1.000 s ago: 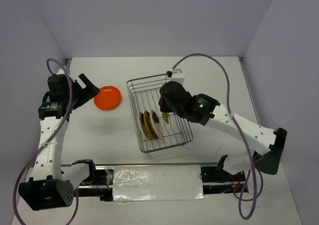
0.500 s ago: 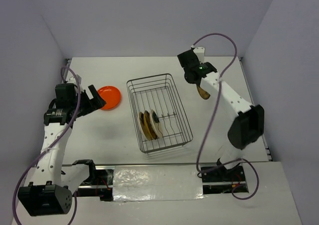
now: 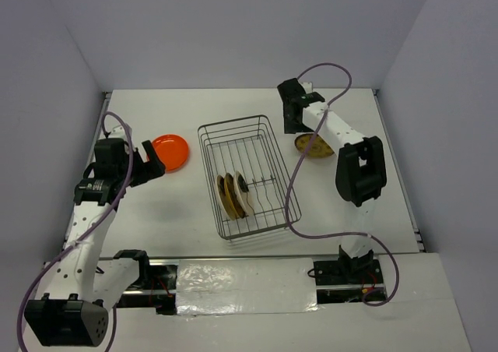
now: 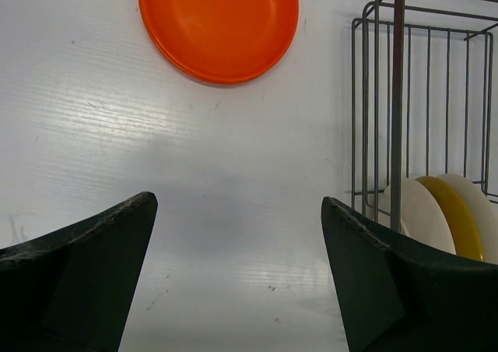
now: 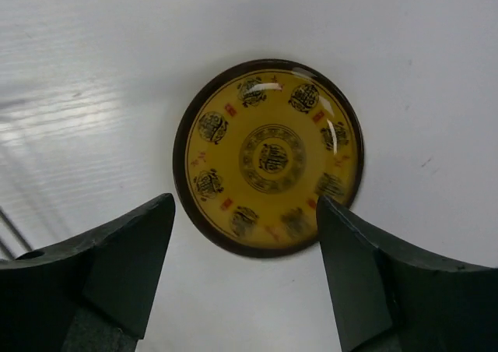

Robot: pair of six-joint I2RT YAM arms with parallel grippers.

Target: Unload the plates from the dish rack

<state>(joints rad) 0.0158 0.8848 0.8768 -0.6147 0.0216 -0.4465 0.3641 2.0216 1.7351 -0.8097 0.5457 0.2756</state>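
The wire dish rack (image 3: 261, 134) stands mid-table with a few plates (image 3: 234, 195) upright on edge at its near end, cream and mustard ones. In the left wrist view they (image 4: 436, 212) show behind the rack's wires (image 4: 397, 95). A mustard patterned plate (image 3: 313, 145) lies flat on the table right of the rack. My right gripper (image 3: 298, 130) hovers open just over its near edge (image 5: 269, 157), fingers (image 5: 132, 243) apart and holding nothing. An orange plate (image 3: 170, 151) lies flat left of the rack. My left gripper (image 3: 152, 166) stands open and empty beside it, the plate (image 4: 218, 25) ahead of it.
White walls close the table at the back and both sides. The right arm's purple cable (image 3: 292, 196) loops over the rack's right side. Bare white tabletop (image 4: 233, 173) lies between the left gripper and the rack.
My right gripper lifted the mustard patterned plate out of the rack, carried it right, laid it flat and opened. My left arm moved down a little toward the orange plate.
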